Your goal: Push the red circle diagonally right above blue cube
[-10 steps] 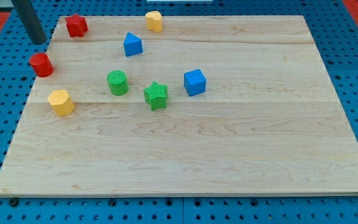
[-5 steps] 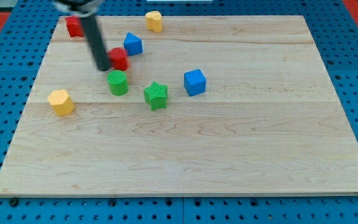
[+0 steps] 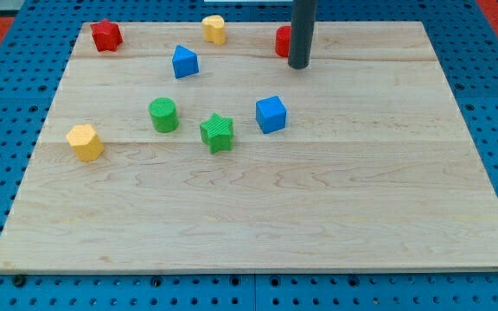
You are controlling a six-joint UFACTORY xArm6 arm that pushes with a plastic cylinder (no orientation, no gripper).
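Red circle [image 3: 282,41] partly hidden behind rod, my tip [image 3: 298,65] beside it, above-right of blue cube [image 3: 271,114], no fingers.

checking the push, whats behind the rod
The red circle peeks out at the rod's left, above the blue cube. Its right part is hidden. My tip rests just below-right of it.

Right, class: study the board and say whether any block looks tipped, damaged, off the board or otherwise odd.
Nothing stands out. All blocks sit flat on the wooden board. The only partly hidden one is the red circle, tucked behind the rod just left of my tip, up and right of the blue cube.
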